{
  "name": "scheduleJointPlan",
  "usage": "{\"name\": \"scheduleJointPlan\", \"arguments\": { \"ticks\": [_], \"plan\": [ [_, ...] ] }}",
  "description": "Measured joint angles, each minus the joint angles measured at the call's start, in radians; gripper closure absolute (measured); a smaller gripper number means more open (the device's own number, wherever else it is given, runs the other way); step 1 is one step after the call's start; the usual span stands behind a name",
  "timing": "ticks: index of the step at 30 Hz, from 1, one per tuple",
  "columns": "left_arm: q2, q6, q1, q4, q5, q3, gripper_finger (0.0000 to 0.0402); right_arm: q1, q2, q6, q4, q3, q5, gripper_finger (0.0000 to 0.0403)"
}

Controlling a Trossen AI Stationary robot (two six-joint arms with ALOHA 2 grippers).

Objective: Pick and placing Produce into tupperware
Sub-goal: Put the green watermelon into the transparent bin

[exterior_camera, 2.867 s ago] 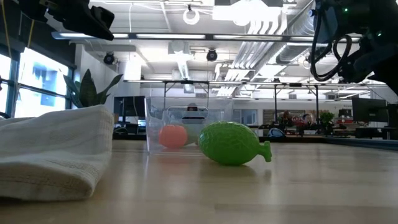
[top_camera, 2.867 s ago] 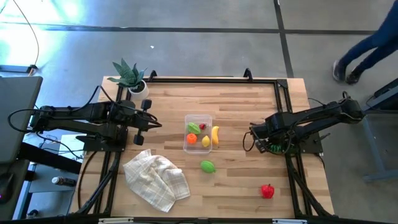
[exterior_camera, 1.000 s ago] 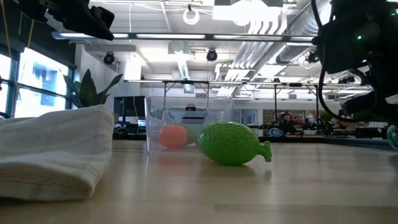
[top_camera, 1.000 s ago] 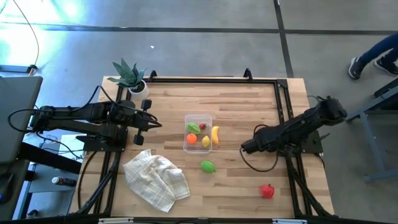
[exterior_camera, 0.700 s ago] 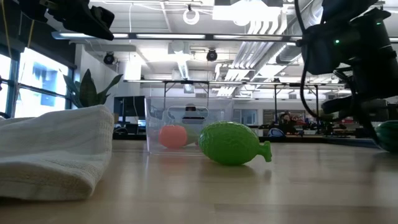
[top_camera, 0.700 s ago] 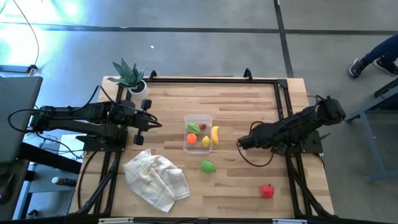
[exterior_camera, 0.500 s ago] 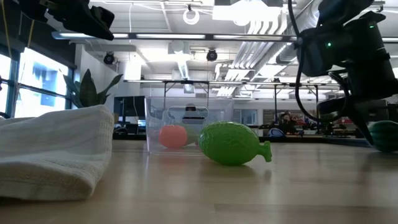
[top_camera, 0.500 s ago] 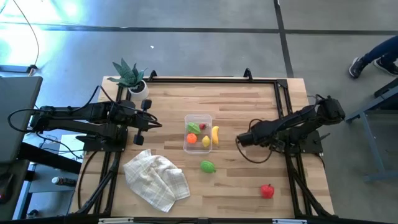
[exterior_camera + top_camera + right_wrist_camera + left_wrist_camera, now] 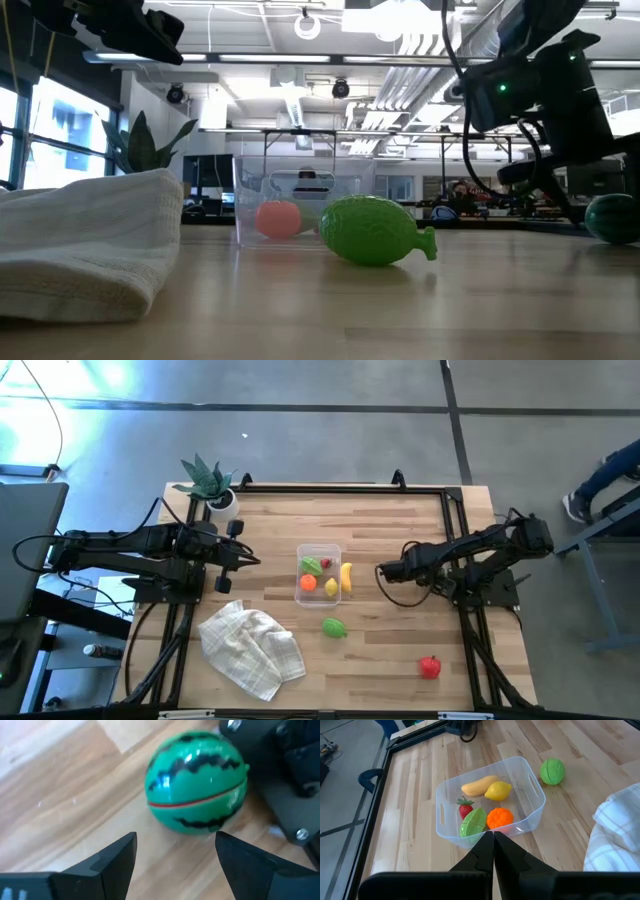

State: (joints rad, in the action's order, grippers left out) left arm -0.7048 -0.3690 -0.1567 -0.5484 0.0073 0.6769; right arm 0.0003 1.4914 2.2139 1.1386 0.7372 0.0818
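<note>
Right tool [image 9: 172, 852] stands with its fingers spread and nothing between them, aimed at a small toy watermelon [image 9: 196, 782] that sits on the tabletop [image 9: 400, 650] just ahead of the fingertips. The melon is round, so no long axis to line up with; any approach angle should do, though a ball may roll when nudged. Skin is glossy green with dark zigzag stripes and a thin red seam round the middle.

The clear tupperware [image 9: 318, 574] sits mid-tabletop, between the two arms; the melon lies on the right arm's side of it, so that arm is much nearer. The left tool [image 9: 494, 851], fingers pressed together, waits on the tub's other side.
</note>
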Motion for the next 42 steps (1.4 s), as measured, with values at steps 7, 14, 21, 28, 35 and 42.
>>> {"name": "scheduleJointPlan", "arguments": {
  "ticks": [7,14,21,28,35,42],
  "plan": [
    [0.0,0.0,0.0,0.0,0.0,0.0,0.0399,-0.04,0.0,-0.04,0.083,0.0,-0.013,0.0142],
    [0.0,0.0,0.0,0.0,0.0,0.0,0.0399,-0.041,0.0,-0.029,0.092,0.0,-0.013,0.0142],
    [0.0,0.0,0.0,0.0,0.0,0.0,0.0399,-0.038,-0.001,0.029,0.142,0.003,-0.018,0.0142],
    [0.0,0.0,0.0,0.0,0.0,0.0,0.0399,-0.043,-0.001,0.037,0.154,0.003,-0.001,0.0142],
    [0.0,0.0,0.0,0.0,0.0,0.0,0.0399,-0.087,-0.001,0.019,0.077,-0.002,0.076,0.0142],
    [0.0,0.0,0.0,0.0,0.0,0.0,0.0399,-0.142,0.0,-0.084,-0.078,-0.002,0.155,0.0142]
  ]
}}
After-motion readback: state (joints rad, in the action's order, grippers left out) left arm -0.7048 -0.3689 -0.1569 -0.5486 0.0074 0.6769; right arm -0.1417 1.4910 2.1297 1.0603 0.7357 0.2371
